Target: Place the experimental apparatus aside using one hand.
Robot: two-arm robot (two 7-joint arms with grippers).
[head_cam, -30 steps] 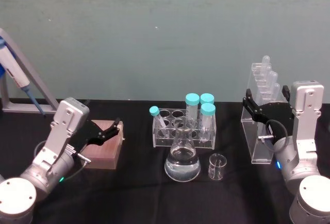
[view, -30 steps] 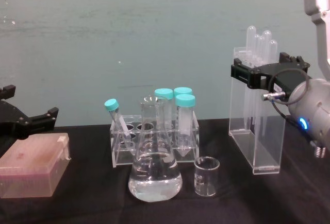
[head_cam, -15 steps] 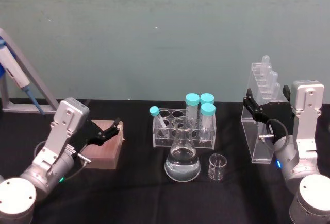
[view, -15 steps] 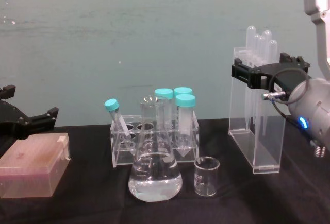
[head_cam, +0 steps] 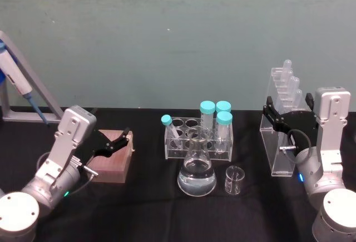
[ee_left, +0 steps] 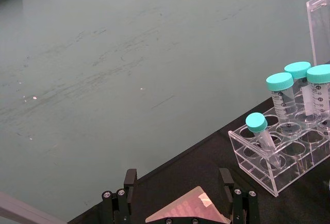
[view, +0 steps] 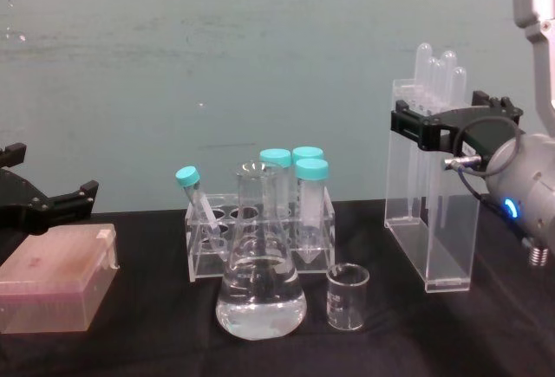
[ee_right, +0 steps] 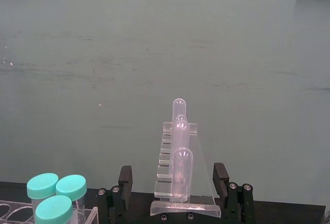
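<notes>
The tall acrylic stand point(head_cam: 281, 144) with clear plastic pipettes stands at the right of the black table, also in the chest view point(view: 432, 238). My right gripper point(head_cam: 289, 111) is open, one finger on each side of the stand's upper part point(ee_right: 178, 154), with a gap on each side. The conical flask point(head_cam: 196, 172) with clear liquid stands at the table's centre front, and the small beaker point(head_cam: 234, 179) is just right of it. My left gripper point(head_cam: 111, 147) hangs open at the left, above a pink box.
A clear tube rack point(head_cam: 197, 139) with teal-capped tubes stands right behind the flask. The pink box point(head_cam: 114, 161) lies at the left under the left gripper. A pipettor on a slanted holder point(head_cam: 19, 83) stands at the far left.
My right gripper has stayed in place at the top of the stand. Nothing has moved.
</notes>
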